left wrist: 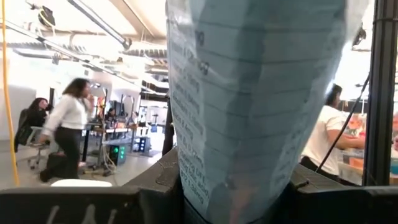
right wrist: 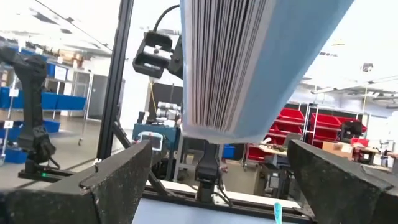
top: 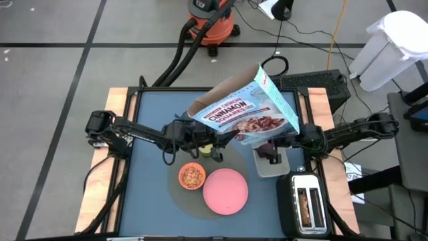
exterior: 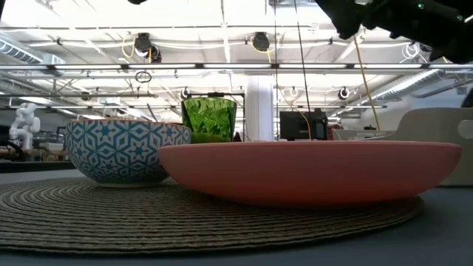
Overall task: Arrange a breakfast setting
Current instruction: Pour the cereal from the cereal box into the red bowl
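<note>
Cereal box (left wrist: pixel 249 93) between left fingers (left wrist: pixel 161 186).

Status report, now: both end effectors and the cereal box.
Left end effector shut on cereal box, box tilted above the table. Right end effector open, box edge beyond its fingertips, not gripped. Bowl and pink plate on mat below.

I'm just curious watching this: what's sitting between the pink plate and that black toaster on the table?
Nothing. In the high view, only bare blue table lies between the pink plate and the black toaster; the clear tub sits farther back.
</note>
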You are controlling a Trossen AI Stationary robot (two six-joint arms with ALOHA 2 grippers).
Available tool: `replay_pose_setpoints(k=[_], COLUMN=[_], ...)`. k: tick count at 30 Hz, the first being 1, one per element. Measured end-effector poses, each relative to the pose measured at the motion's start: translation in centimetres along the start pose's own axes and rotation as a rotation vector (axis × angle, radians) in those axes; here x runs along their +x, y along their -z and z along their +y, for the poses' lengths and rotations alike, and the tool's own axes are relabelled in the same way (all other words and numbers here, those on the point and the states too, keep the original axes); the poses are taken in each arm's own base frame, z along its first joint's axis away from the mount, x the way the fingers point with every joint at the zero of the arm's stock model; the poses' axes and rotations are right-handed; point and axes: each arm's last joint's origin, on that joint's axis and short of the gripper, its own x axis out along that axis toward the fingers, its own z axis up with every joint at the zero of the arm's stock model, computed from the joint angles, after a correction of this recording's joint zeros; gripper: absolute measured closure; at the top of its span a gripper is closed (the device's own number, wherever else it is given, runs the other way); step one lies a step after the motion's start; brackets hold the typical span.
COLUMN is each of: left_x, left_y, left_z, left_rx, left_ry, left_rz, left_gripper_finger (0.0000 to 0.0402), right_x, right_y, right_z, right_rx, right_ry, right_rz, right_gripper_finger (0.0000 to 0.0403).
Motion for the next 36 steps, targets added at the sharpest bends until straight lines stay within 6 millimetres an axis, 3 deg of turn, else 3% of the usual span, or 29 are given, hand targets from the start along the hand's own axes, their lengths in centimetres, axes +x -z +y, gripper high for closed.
replay_pose_setpoints(k=[10,19,24,36], left_x=[0.0,-0.1,-0.3,-2.7], left_y=[-0.3,-1.2,-2.9,-9.3], left_z=[0.3,0.5,0.8,2.1], left_rx=[0.016,0.076,0.177,0.424], left_ry=[-0.015,-0.075,-0.151,-0.486], left_rz=[-0.011,-0.033,-0.035,0.107], left_gripper_finger=[0.0297,0.0299,0.0299,0.03], right_x=[-2.6,-3.2,-3.2,-3.2], right_y=[0.1,-0.2,-0.2,-0.2], right_z=[0.1,0.1,0.1,0.1], right_rx=[0.023,0.022,0.028,0.045], right_ry=[0.004,0.008,0.007,0.006], right_rz=[-0.034,-0.061,-0.061,-0.06], right_gripper_finger=[0.0034,0.0034,0.0034,0.0034])
